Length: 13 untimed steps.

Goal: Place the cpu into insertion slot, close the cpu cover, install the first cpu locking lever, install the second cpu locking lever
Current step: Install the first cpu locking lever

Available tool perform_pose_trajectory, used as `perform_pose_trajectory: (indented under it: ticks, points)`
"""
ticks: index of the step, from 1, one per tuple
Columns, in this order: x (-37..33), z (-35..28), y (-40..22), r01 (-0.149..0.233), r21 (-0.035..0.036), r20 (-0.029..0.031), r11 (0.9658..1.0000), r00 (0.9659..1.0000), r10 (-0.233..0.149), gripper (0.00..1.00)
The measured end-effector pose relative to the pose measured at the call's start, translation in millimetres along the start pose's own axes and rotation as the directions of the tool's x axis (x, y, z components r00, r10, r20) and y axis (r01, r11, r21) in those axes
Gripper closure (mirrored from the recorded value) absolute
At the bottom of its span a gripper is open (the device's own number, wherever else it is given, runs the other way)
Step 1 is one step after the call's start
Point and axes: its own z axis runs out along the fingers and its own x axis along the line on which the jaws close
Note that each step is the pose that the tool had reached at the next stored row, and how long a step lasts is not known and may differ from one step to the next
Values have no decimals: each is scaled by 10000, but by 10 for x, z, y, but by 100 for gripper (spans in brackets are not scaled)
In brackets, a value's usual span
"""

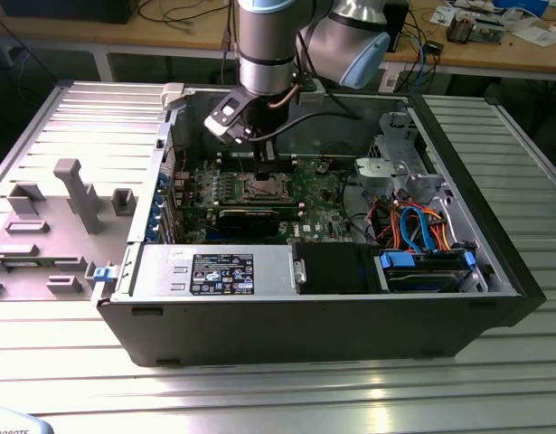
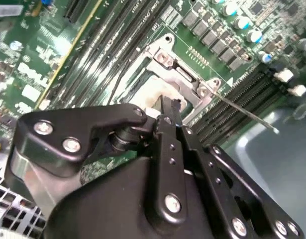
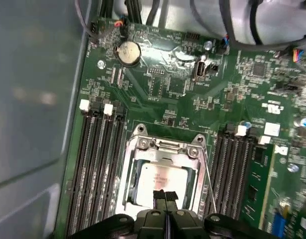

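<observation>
Gleaming pale silver square cpu (image 3: 153, 178)

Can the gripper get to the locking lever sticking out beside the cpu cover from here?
Probably yes: the gripper sits over the cpu cover, and the locking lever sticks out beside it with nothing over it.

Silver-grey square cpu (image 3: 160, 175) lies flat in the pale-rimmed insertion slot (image 3: 165, 145), with the silvery cpu cover (image 3: 134, 172) lowered around it.
</observation>
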Motion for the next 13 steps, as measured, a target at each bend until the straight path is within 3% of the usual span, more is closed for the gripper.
perform_pose_trajectory:
  ticks: [3, 5, 8, 11, 12, 13]
  points:
    - [0, -160, 2, 3, 8, 42, 10000, 10000, -3, 89]
    - [0, -166, 2, 20, 5, 41, 10000, 10000, -20, 89]
    - [0, -165, 1, 756, -15, 44, 9971, 9971, -756, 89]
    - [0, -163, 2, 1287, -33, 44, 9917, 9917, -1287, 89]
    - [0, -162, 1, 1502, -40, 45, 9886, 9886, -1502, 89]
    - [0, -160, 1, 1851, -50, 47, 9827, 9827, -1851, 89]
